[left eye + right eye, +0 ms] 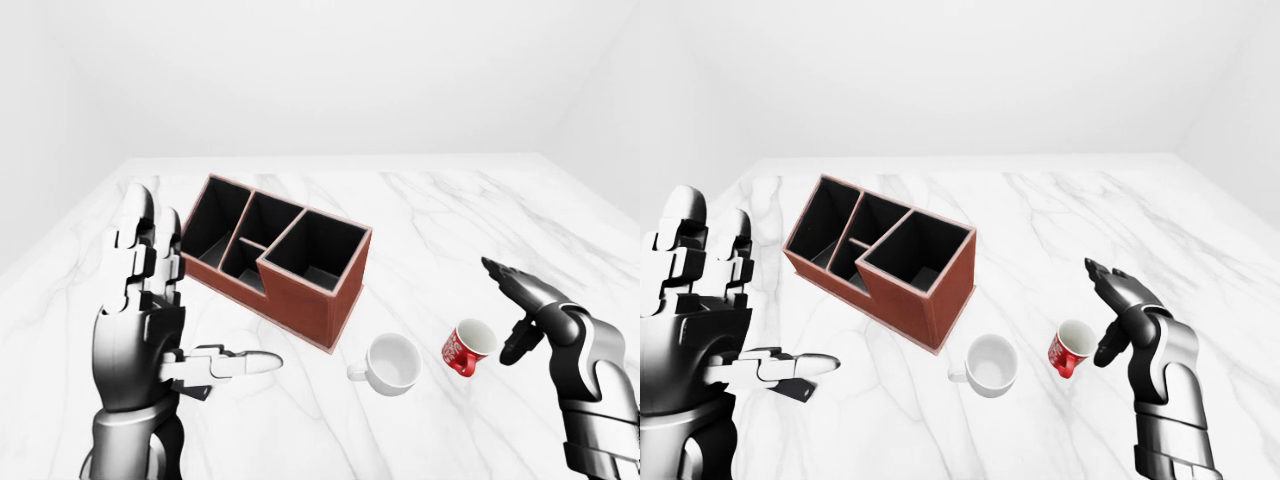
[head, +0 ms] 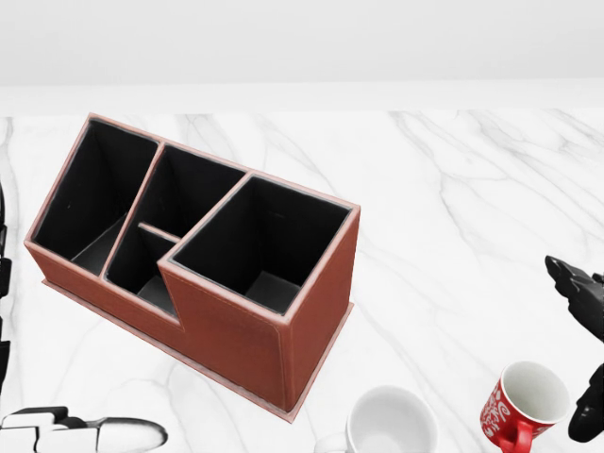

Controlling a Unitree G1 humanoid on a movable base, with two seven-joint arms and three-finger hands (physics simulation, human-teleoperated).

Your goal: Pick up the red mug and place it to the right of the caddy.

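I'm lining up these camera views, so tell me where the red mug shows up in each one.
Left-eye view: red mug at lower right, just left of the open right hand.
Head view: at the bottom right corner, partly cut off by the bottom edge.
Right-eye view: lower middle-right, beside the right hand.
Shared landmark: the white mug lies just left of it, below the caddy, in all three views.

Red mug (image 2: 525, 406) between white mug (image 2: 389, 427) and right-hand fingers (image 2: 587, 412).
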